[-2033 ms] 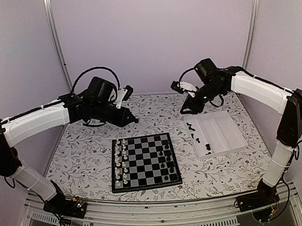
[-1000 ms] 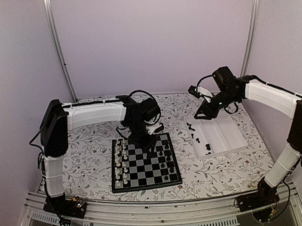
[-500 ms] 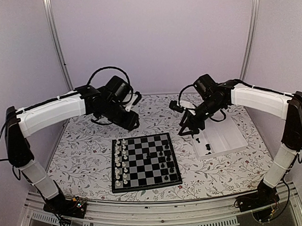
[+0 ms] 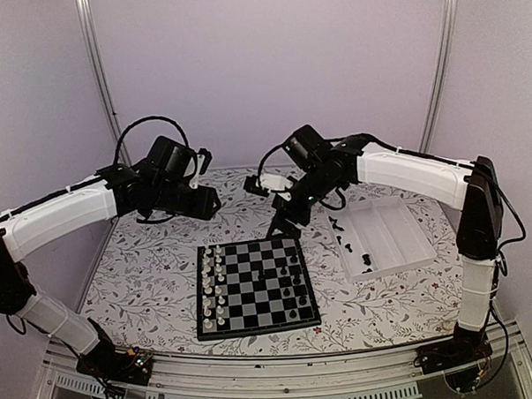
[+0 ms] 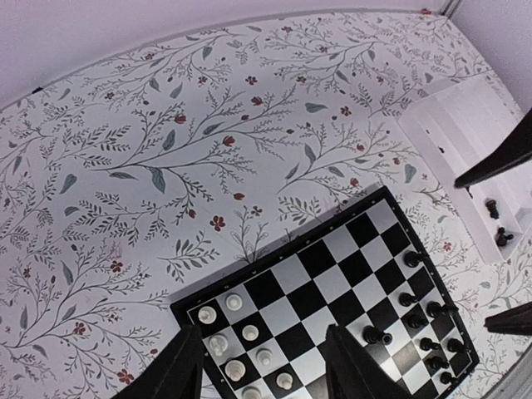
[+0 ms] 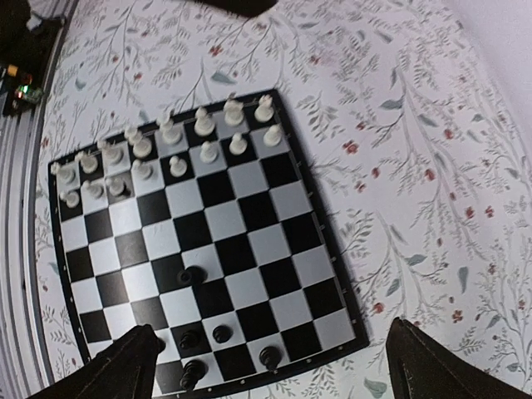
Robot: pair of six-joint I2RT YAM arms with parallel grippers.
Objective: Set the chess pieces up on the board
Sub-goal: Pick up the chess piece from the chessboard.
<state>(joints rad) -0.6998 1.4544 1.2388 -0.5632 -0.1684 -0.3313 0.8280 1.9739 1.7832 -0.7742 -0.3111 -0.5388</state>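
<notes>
Jaws wide and empty on right gripper (image 6: 273,331), the board (image 6: 249,243) just below and ahead of it; left gripper (image 5: 262,328) about half open, empty, board farther ahead.

Soft, even light covers the white floral-printed tabletop (image 4: 154,266); shadows stay faint. Wrist views bow outward, with black gripper fingers (image 5: 176,372) blurred toward 6 o'clock.

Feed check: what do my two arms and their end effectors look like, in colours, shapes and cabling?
The left arm and right arm have smooth white shell links joined by black joints, with bulky black housings at the wrists. Thin black cables loop at both wrists. The left end effector and right end effector have plain matte black tapered fingers. No markings are legible.
</notes>
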